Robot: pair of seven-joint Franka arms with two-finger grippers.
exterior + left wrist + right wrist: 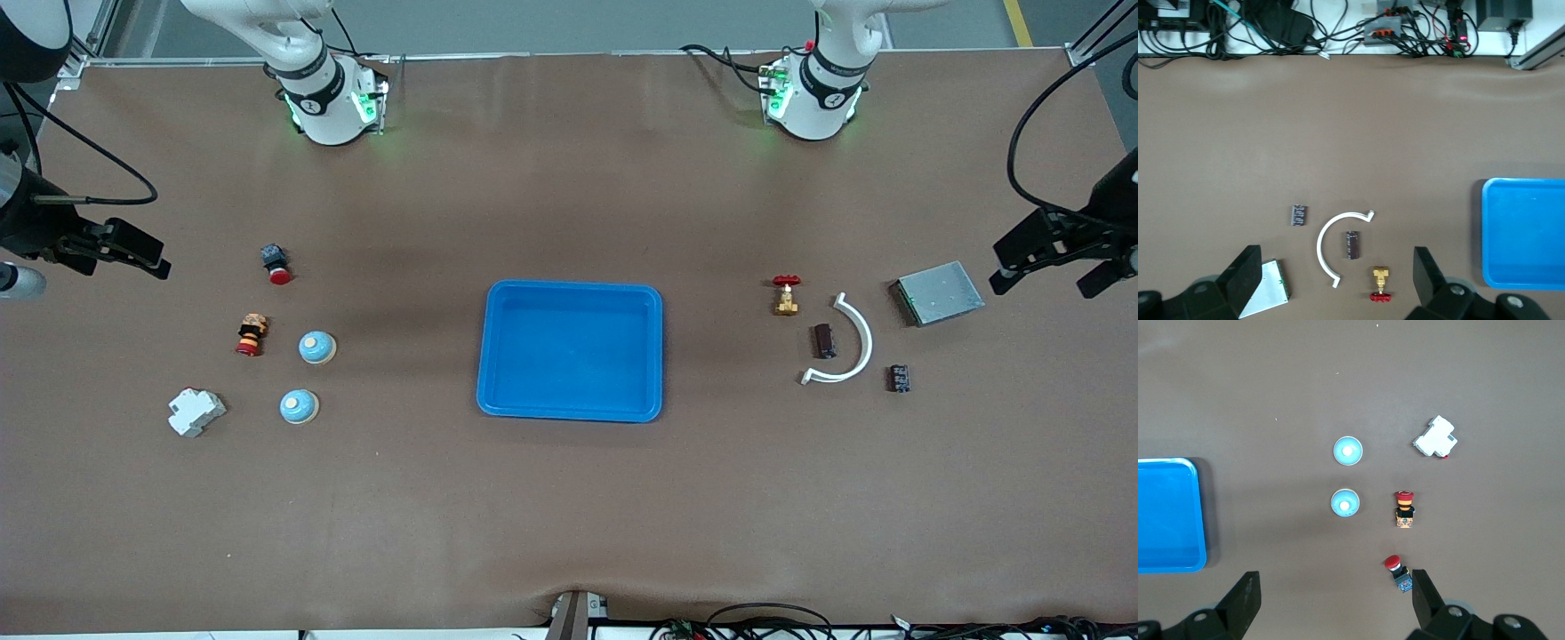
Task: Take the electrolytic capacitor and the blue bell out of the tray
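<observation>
The blue tray [487, 356] lies in the middle of the table. Two light-blue bells [316, 347] [299, 406] stand toward the right arm's end, also seen as bells [1345, 502] [1347, 450]. Two dark capacitors [825, 340] [900, 378] lie toward the left arm's end, one inside a white arc; in the left wrist view they are capacitors [1353, 244] [1299, 215]. My left gripper [1045, 283] [1336, 252] hangs open and empty over the table's edge beside the grey box. My right gripper [127, 268] [1335, 577] hangs open and empty over the table's end beside the red button.
Near the capacitors are a white curved piece [855, 341], a brass valve with a red handle [786, 295] and a grey metal box [938, 292]. Near the bells are a red push button [276, 264], an orange-and-black button [252, 334] and a white breaker [196, 412].
</observation>
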